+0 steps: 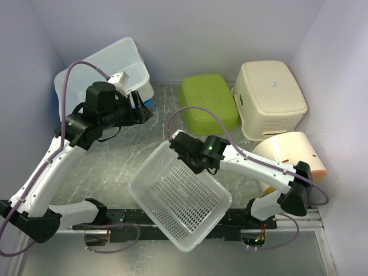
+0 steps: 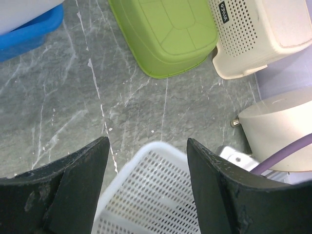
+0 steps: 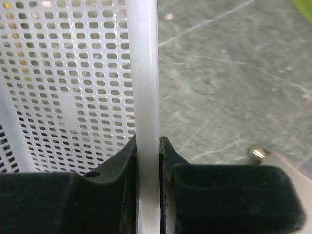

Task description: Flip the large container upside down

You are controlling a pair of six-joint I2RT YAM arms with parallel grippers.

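Right gripper (image 3: 148, 146) is clamped on the rim of the white perforated basket (image 1: 181, 195); the wrist view shows the rim strip pinched between both pads, no gap. The grip is about midway along the basket's far-right side. The basket sits mid-tabletop towards the near edge, tilted, open side facing up, near corner overhanging the base rail (image 1: 144, 217). Can't tell if any part touches the tabletop (image 1: 115, 155).

Left gripper (image 1: 142, 109) has its jaws apart and nothing between them. It's above the far-left part of the tabletop, just beside the translucent tub (image 1: 109, 66) leaning in the far-left corner, and apart from the basket.

Along the far edge: green tub (image 1: 208, 103) bottom up, cream perforated bin (image 1: 269, 98) bottom up in the far-right corner, the two touching or nearly so. Cream round container (image 1: 290, 155) at the right edge.
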